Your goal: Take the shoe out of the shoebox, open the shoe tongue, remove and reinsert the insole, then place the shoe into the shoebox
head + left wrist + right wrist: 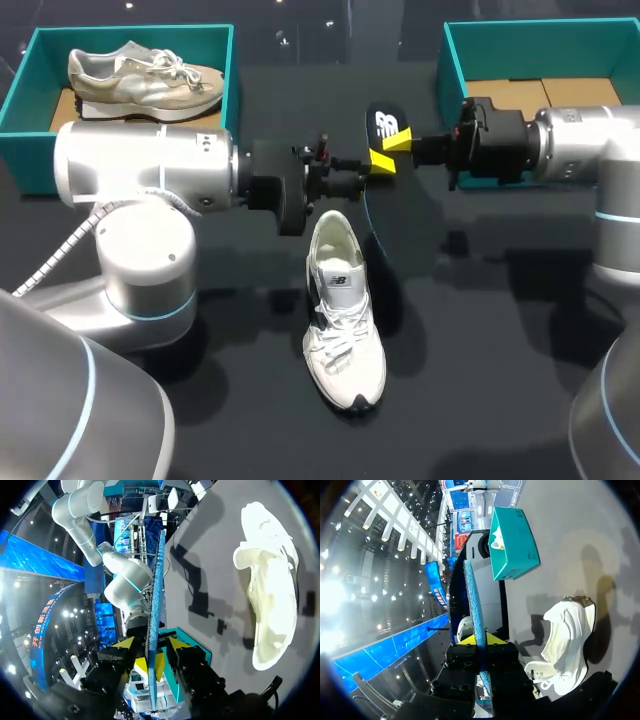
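The thin, flat insole (384,122), black on top with a white printed logo and rough blue beneath, was held flat above the dark matte table (480,380). The left gripper (379,162) and right gripper (399,143) each pinched it tightly. The white mesh lace-up shoe (341,310) lay on the table nearby, with a small label on its tongue.

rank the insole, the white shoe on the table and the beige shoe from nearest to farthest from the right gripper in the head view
1. insole: held by the right gripper, between its fingers.
2. white shoe: on the table, nearer the robot and slightly left.
3. beige shoe: far left, inside the left shoebox.
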